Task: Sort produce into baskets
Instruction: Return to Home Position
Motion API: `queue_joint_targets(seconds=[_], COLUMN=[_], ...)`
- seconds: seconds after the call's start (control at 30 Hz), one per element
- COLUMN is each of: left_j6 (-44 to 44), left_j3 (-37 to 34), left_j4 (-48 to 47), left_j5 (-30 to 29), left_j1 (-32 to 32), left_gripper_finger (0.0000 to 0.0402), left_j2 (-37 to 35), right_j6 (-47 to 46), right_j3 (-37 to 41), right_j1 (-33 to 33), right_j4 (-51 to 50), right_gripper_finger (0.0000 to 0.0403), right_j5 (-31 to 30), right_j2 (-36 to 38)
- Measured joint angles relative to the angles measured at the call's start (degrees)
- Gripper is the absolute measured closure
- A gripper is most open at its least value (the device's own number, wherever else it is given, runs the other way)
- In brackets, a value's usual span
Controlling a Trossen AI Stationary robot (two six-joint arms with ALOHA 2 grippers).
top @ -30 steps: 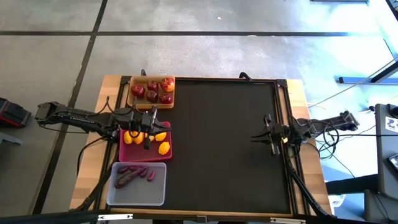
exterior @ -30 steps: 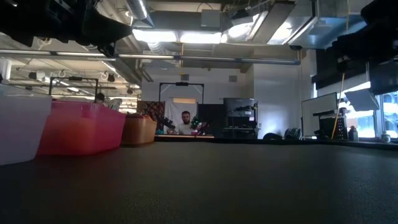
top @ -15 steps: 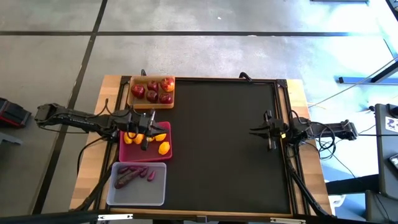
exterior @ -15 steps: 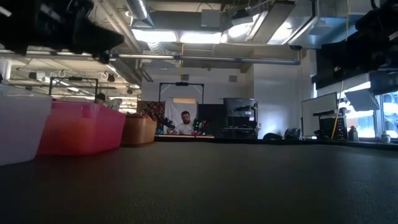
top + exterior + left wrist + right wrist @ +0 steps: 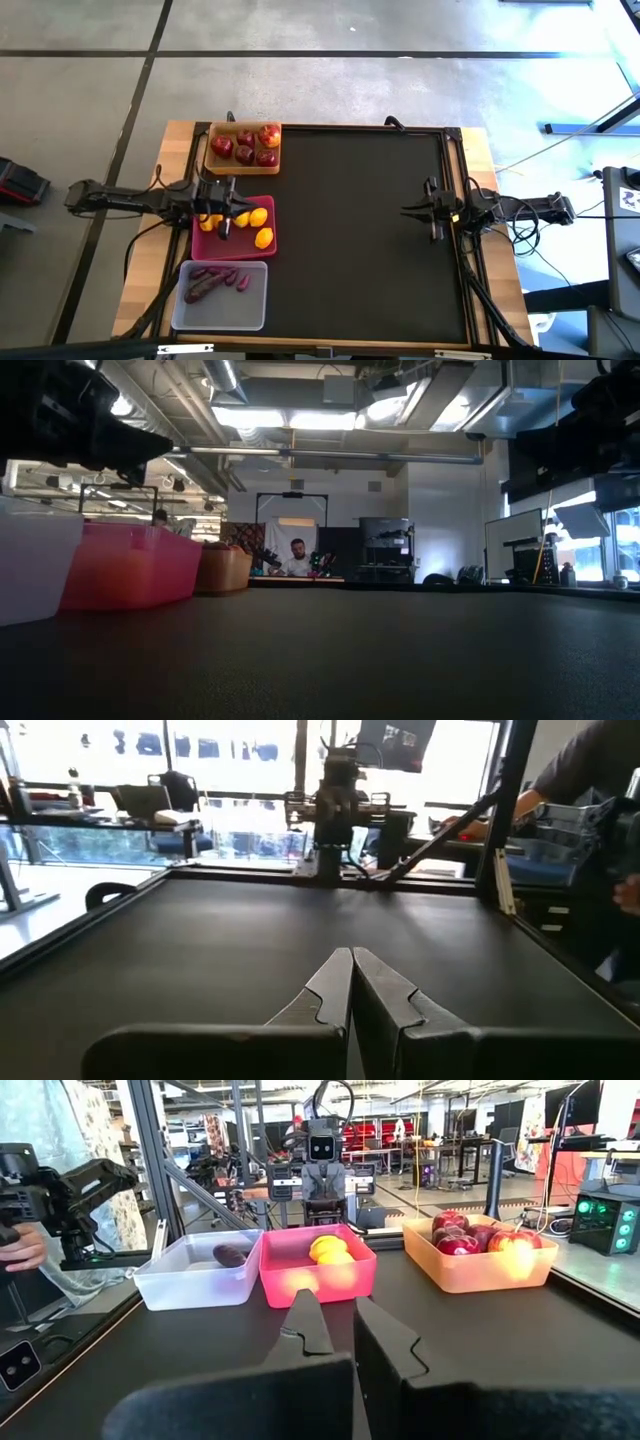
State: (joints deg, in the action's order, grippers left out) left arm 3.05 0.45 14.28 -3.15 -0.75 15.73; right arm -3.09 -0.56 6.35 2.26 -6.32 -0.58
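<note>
Produce (image 5: 262,238) looks fully sorted, with no piece loose on the mat (image 5: 350,230). Nearest the front edge, the eggplants (image 5: 205,283) lie in the clear tray (image 5: 222,320). Next back, the lemons (image 5: 258,218) lie in the pink tray (image 5: 212,248). Farthest, the apples (image 5: 245,150) sit in the tan tray (image 5: 243,171). The three trays stand in a line down the mat's left side, close together.

The left gripper (image 5: 351,965) hovers over the pink tray, its fingers pressed together and empty. The right gripper (image 5: 338,1318) hangs by the mat's right edge, well apart from the trays. Its fingers are drawn almost together with only a slit between, and it holds nothing.

What is left appears to be homing the arms. The left arm should keep its height while it draws back towards its base, so the fingers clear the pink tray's wall and the lemons. Dropping early could nudge that tray against the clear one. Fingers are best kept closed. The right arm seems near parked and needs little. Beyond the table a person (image 5: 297,560) sits far off in the room, clear of both arms
</note>
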Motion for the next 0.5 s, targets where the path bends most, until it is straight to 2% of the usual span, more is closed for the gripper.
queue_joint_targets(seconds=[0.23,0.33,0.5], left_j6=[-0.18,-0.04,-0.22], left_j3=[0.04,0.04,0.17], left_j4=[-7.98,-12.87,-12.85], left_j5=[-0.76,-3.44,-4.03], left_j1=[0.00,0.05,0.11], left_gripper_finger=[0.0396,0.0396,0.0396], left_j2=[-10.14,-14.77,-15.53], right_j6=[-0.03,-0.04,-0.05], right_j3=[0.05,0.07,0.09], right_j1=[0.00,0.00,0.00], right_j4=[0.29,0.33,0.42], right_gripper_finger=[0.0400,0.0400,0.0400], right_j5=[-0.15,-0.16,-0.18], right_j2=[0.00,0.00,-0.02])
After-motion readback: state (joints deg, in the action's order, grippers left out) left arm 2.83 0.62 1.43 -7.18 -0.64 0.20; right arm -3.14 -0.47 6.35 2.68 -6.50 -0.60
